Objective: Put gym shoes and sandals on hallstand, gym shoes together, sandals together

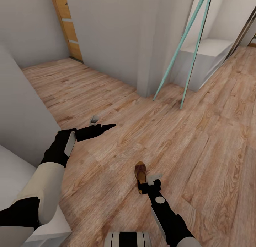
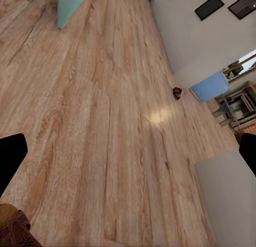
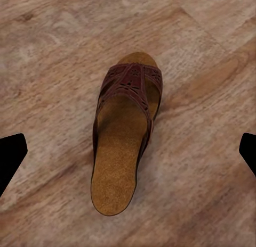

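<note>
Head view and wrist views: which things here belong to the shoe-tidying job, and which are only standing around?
Belong to the job:
- sandal lying flat on the corridor floor
- right gripper just above that sandal, jaws open
- left gripper held out over the floor, empty

Only standing around:
- teal poles
- white cabinet
- wooden door

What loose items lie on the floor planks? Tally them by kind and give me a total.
Brown sandal: 1
Small dark object, far off and too small to identify: 1
Total: 2
</note>
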### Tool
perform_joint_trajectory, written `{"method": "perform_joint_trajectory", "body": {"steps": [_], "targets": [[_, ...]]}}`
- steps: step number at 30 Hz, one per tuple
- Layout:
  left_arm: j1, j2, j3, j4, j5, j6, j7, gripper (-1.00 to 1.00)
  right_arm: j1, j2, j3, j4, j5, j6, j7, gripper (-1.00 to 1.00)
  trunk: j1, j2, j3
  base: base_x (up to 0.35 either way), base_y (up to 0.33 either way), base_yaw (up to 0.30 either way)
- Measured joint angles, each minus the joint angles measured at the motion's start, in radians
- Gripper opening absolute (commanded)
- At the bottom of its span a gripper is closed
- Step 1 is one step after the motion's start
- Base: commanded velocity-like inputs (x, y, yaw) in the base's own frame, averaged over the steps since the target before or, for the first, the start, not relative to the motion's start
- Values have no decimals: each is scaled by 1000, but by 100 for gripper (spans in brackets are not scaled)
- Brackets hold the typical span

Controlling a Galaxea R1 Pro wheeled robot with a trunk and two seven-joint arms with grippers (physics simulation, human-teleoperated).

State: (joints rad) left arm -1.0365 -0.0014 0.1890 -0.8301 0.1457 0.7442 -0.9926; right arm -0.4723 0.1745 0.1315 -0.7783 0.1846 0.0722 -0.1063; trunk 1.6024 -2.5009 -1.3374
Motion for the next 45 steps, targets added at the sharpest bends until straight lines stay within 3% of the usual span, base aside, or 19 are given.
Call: {"method": "perform_joint_trajectory", "body": {"steps": [7,8,14,19,32,40,45], "targets": [[0,0,-1,0,-4,0,0,100,-1,0,-1,-6,-1,3,-1,100,0,0,0,0,0,1],[-1,0,-1,-1,-1,0,0,100,-1,0,0,-53,-41,42,-2,100,0,0,0,0,0,0],[-1,0,-2,-1,0,1,-1,100,-3,0,1,-129,-169,188,-3,100,0,0,0,0,0,0],[-1,-2,-1,-3,1,3,0,100,-5,0,2,-174,-237,259,-2,100,0,0,0,0,0,0],[0,-3,3,7,2,2,1,100,-5,0,1,-173,-263,282,0,100,0,0,0,0,0,0],[26,-4,4,12,2,1,2,100,-5,0,0,-80,-263,280,-2,100,0,0,0,0,0,0],[38,-3,4,12,0,0,2,100,-4,0,0,-47,-264,279,-54,100,0,0,0,0,0,0]]}}
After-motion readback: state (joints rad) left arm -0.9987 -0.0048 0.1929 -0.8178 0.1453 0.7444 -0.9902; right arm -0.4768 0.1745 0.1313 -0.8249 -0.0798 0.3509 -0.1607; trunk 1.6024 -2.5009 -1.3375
